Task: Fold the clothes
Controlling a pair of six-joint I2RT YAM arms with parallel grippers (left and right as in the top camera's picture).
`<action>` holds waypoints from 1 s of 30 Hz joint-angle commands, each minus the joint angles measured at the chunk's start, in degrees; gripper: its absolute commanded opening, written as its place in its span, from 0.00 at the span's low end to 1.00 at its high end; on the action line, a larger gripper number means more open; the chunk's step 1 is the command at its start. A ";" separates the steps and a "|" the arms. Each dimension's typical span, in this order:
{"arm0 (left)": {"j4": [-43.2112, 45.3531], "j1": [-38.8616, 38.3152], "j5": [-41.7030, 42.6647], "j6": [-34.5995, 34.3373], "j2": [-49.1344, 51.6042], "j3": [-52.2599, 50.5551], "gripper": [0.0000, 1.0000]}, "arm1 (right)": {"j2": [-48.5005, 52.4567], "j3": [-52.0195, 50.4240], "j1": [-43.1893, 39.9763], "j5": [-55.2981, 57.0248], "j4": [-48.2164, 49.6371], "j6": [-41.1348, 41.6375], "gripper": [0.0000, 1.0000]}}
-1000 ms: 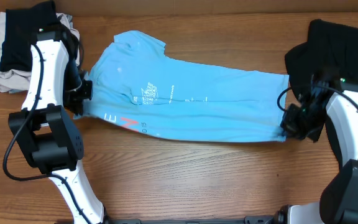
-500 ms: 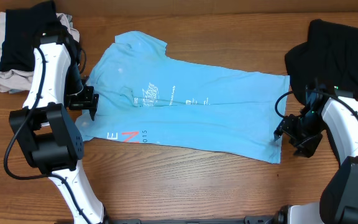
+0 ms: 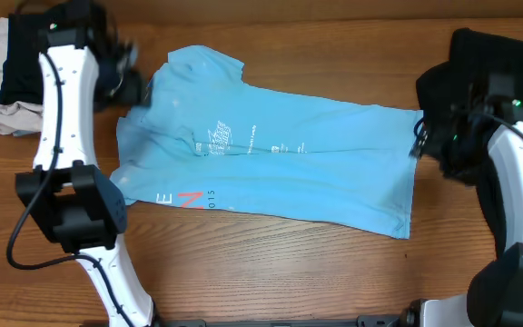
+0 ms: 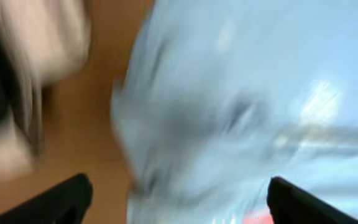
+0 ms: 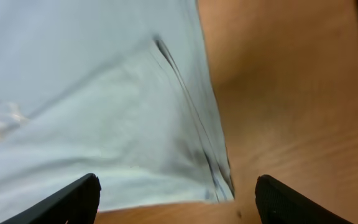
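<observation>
On table (image 3: 271,263) — blue T-shirt (image 3: 316,173) folded in half lengthwise, creased.

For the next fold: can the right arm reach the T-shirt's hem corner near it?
Probably yes: the right gripper hangs open above the hem corner of the T-shirt; nothing covers it.

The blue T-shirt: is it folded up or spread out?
Folded up: the blue T-shirt lies flat across the table, folded in half lengthwise.
</observation>
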 commanded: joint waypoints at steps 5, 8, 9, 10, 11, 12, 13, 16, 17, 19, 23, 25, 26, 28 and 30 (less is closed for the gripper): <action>19.32 -7.37 3.61 3.17 2.71 1.57 1.00 | -0.79 4.22 -0.33 -0.90 3.54 -3.54 0.84; 25.66 -8.46 2.10 3.15 5.95 1.73 1.00 | -0.79 4.22 -0.33 -0.90 4.24 -4.35 0.84; 27.43 -8.55 1.88 3.06 7.19 1.99 1.00 | -0.79 4.22 -0.33 -0.85 4.37 -4.52 0.84; 28.81 -8.55 1.88 2.80 8.39 2.38 1.00 | -0.79 4.22 -0.33 -0.85 4.46 -4.50 0.84; 30.08 -8.52 1.88 2.73 9.84 2.95 1.00 | -0.79 4.22 -0.33 -0.85 4.50 -4.52 0.84; 31.19 -8.52 1.86 2.75 11.21 3.61 1.00 | -0.79 4.22 -0.33 -0.85 4.55 -4.68 0.84; 32.09 -8.52 1.81 2.78 12.35 4.09 1.00 | -0.79 4.22 -0.33 -0.85 4.59 -4.70 0.84; 34.86 -8.44 1.44 3.21 16.17 5.75 1.00 | -0.79 4.22 -0.33 -0.74 4.68 -4.70 0.84; 35.76 -8.44 1.42 3.23 17.16 6.16 1.00 | -0.79 4.22 -0.33 -0.72 4.68 -4.70 0.84; 37.73 -8.50 1.36 3.63 19.37 6.95 1.00 | -0.79 4.22 -0.33 -0.70 4.68 -4.70 0.84; 42.32 -8.52 1.40 2.99 22.40 6.97 1.00 | -0.79 4.22 -0.33 -0.72 4.42 -4.68 0.84; 44.33 -8.48 1.44 2.43 23.80 6.97 1.00 | -0.79 4.22 -0.33 -0.72 4.35 -4.68 0.84; 45.00 -8.44 1.42 2.05 24.50 6.97 1.00 | -0.79 4.22 -0.33 -0.72 4.35 -4.68 0.84; 45.90 -8.44 1.46 1.88 25.53 6.95 1.00 | -0.79 4.22 -0.33 -0.72 4.26 -4.66 0.84; 46.60 -8.44 1.57 1.22 26.45 6.95 0.99 | -0.79 4.22 -0.33 -0.72 4.20 -4.66 0.84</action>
